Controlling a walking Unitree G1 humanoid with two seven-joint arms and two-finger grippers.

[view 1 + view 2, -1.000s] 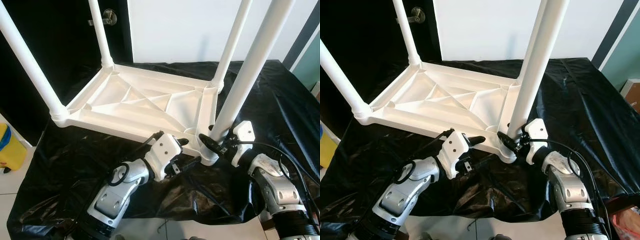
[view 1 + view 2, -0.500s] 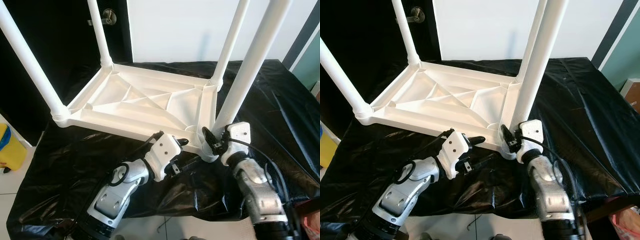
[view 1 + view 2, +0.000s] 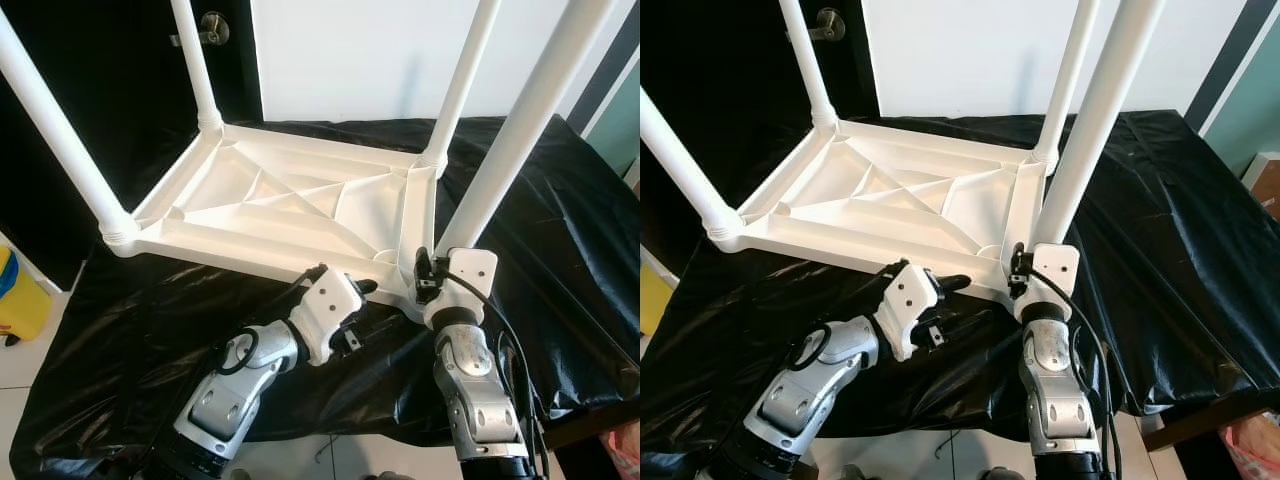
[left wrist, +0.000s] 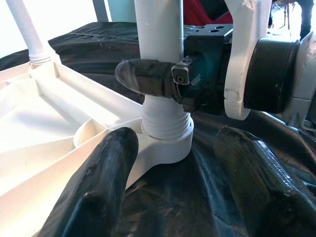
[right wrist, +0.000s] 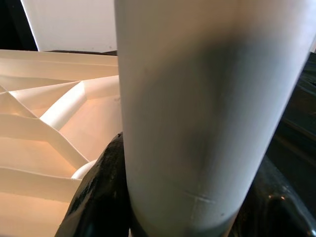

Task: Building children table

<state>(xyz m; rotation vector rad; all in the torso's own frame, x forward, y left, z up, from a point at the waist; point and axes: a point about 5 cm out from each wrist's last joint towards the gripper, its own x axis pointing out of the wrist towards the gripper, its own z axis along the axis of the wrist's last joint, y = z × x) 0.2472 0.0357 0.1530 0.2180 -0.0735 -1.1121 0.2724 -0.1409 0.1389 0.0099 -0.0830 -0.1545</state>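
- Left eye view: we see a desk draped in black plastic sheet (image 3: 560, 220), a white wall behind, a dark door with a metal handle (image 3: 212, 28) at the back left, and a yellow bin (image 3: 18, 295) on the pale floor. The white children's table (image 3: 290, 205) lies upside down on the sheet, underside ribs showing, 4 legs pointing up.
- Right eye view: our right tool (image 3: 1023, 268) sits at the base of the near right leg (image 3: 1085, 140); our left tool (image 3: 945, 300) hovers just beside the table's near edge.
- Left wrist view: our left tool's fingers (image 4: 98, 182) are spread apart, empty, facing the leg's threaded socket (image 4: 165, 136).
- Right wrist view: our right tool's fingers (image 5: 98, 192) clasp the leg on both sides.
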